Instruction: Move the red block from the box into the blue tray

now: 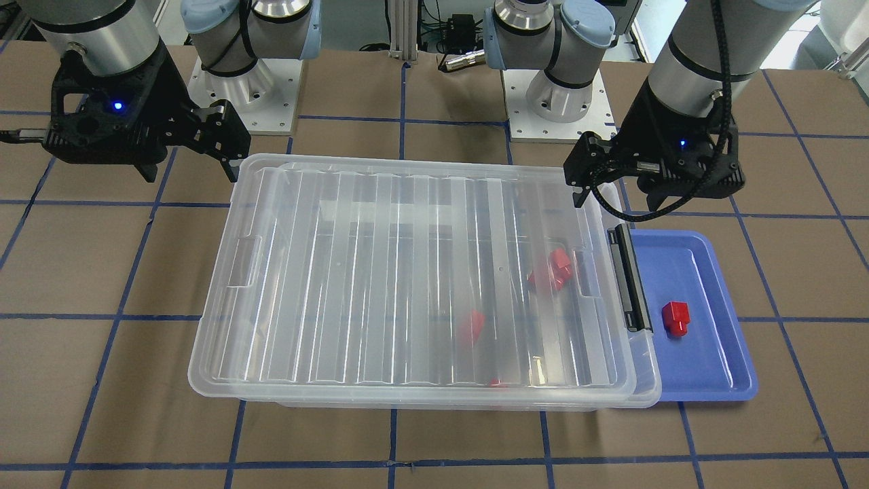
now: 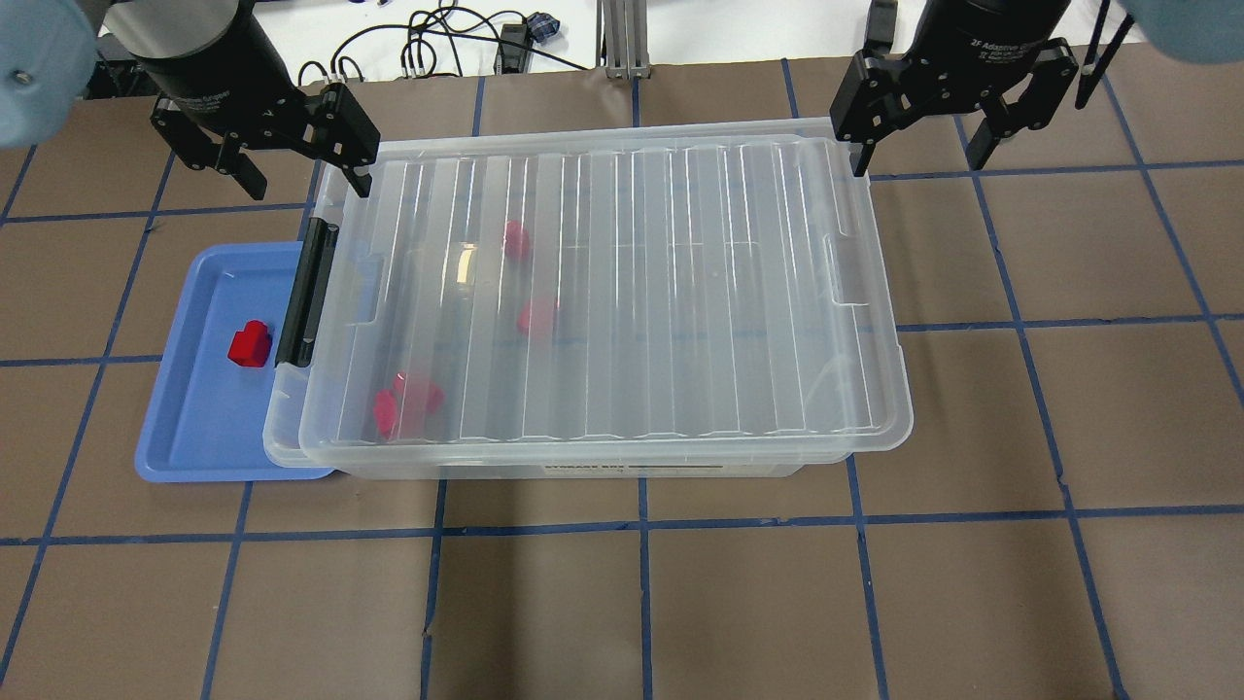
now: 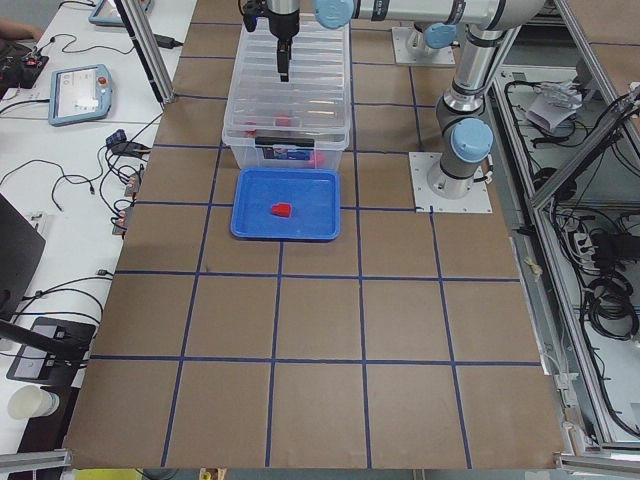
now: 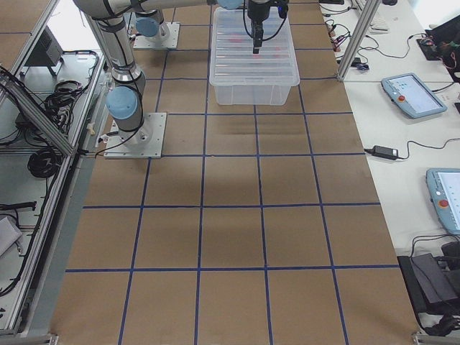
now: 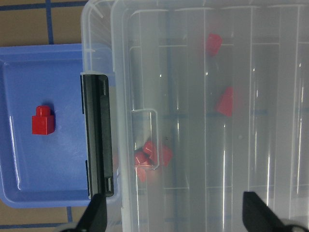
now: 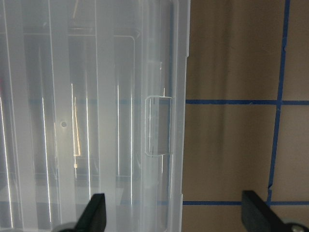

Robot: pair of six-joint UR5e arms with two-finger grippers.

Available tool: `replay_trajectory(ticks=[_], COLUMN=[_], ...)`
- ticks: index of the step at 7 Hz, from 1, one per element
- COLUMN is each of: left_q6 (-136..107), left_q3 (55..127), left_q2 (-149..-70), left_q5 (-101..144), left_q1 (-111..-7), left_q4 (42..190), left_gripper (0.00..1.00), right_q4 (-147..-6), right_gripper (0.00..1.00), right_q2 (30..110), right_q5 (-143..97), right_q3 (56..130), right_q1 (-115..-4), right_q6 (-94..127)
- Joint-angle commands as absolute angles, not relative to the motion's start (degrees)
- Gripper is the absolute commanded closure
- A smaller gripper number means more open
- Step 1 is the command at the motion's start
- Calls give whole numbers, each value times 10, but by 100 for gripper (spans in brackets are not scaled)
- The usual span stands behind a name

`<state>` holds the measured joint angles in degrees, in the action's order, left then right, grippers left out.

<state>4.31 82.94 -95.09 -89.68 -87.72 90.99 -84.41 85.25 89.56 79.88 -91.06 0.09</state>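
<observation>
Hovering over the large clear plastic storage box [image 2: 632, 292], I have the left gripper [image 2: 306, 180] above its short end with the black latch [image 2: 303, 292] and the right gripper [image 2: 923, 156] above the opposite end. Both sets of jaws are spread wide and empty, which I judge suits lifting the ribbed lid from both ends. One small red plastic block [image 2: 249, 344] lies in the shallow blue plastic tray [image 2: 194, 428], set just beside the latch end toward the table's left edge, while more red blocks [image 2: 408, 399] sit under the lid.
</observation>
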Motion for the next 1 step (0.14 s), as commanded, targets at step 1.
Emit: replay_trajectory(ticks=[1], left_q6=[43], left_q3=[831], left_q2=[-949], left_q5=[-897], left_q1=[-877], left_q4=[911], left_gripper=[0], right_q4=[-843], right_gripper=[0], right_q2=[853], right_q5=[896], right_q3=[799], right_q1=[-911], right_q6=[1])
